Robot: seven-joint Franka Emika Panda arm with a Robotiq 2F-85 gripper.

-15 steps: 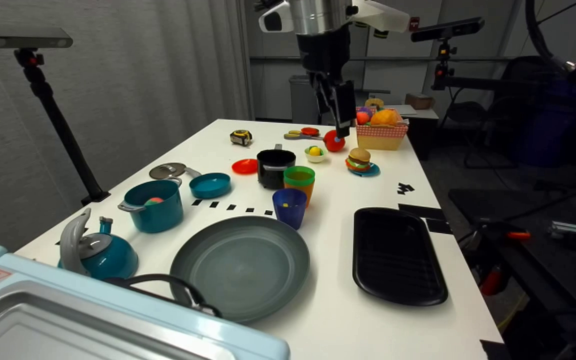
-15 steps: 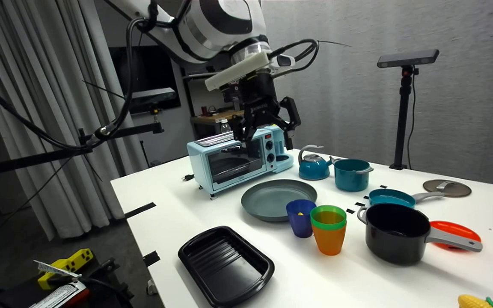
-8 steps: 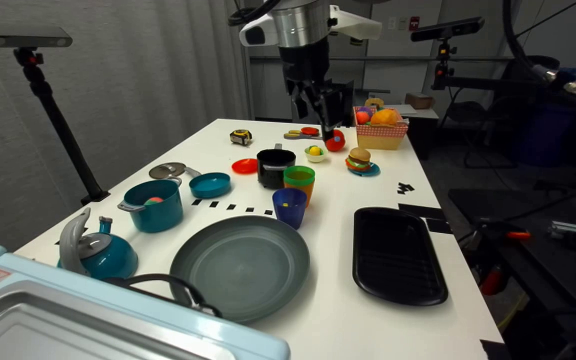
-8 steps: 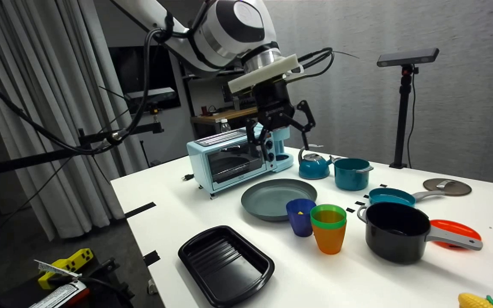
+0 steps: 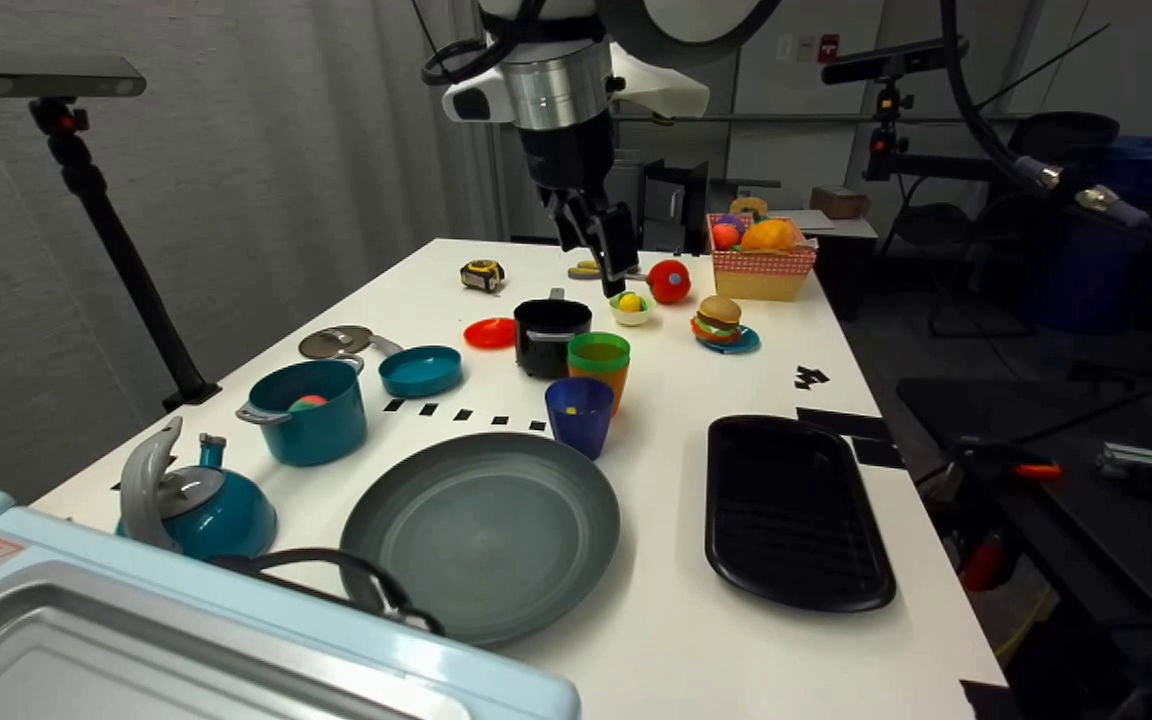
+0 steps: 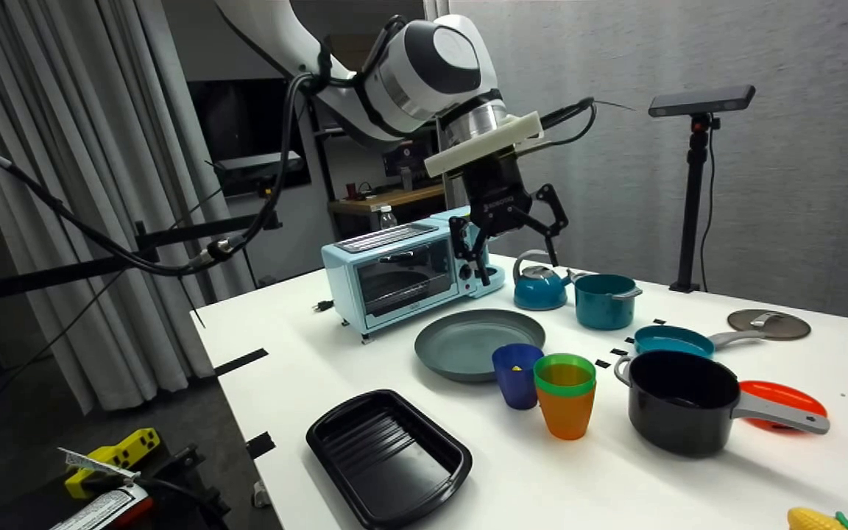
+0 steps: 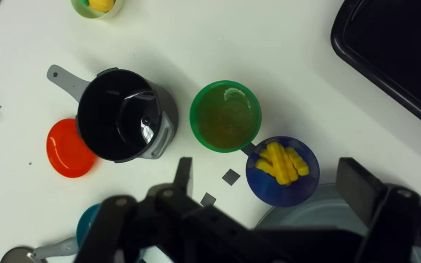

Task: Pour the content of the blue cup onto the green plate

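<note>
White counter (image 6: 299,379), one: base for the pour.
Grey-green plate (image 5: 481,540), one: near in an exterior view, nothing poured on it yet; its far right rim lies just beside the blue cup (image 5: 581,430), contact uncertain.
Tool (image 6: 519,271), one: jaws spread wide, holding nothing, poised above the counter; approach apparently in hand. Best lowered centred on the cup, one jaw kept clear of the plate's rim.
Stacked cups (image 5: 604,366), green in orange: just beyond the blue cup; a stray jaw could knock them.
Blue cup, one: upright. Advised: squeeze lightly, lift straight, tip low over the plate's middle.
Yellow pieces (image 7: 281,166), several: heaped inside the blue cup; may tumble out together.
</note>
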